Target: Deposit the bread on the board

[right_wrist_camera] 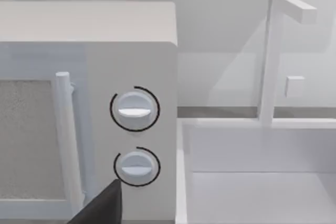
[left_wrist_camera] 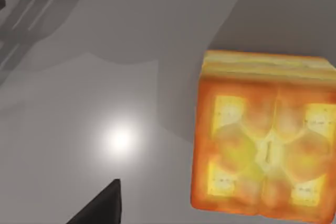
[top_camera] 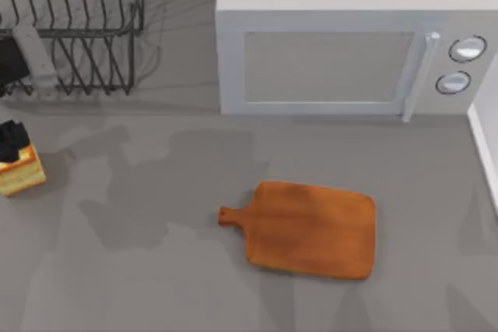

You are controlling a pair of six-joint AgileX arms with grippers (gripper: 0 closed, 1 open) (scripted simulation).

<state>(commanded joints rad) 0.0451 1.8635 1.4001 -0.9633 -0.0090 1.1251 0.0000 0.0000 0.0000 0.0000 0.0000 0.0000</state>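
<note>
Hugging the desk's (top_camera: 140, 285) nine-o'clock edge, the bread (top_camera: 21, 173) sat partly cut off, with the left end effector (top_camera: 11, 139) dark just above it; whether it was open or closed could not be told. A wire rack (top_camera: 78, 29) stood at ten o'clock. The board (top_camera: 311, 228) lay bare near five o'clock, well apart from the bread. A white microwave (top_camera: 350, 36) filled one o'clock.

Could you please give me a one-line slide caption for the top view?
Left gripper over the bread at the table's left edge; board bare before the microwave.
</note>
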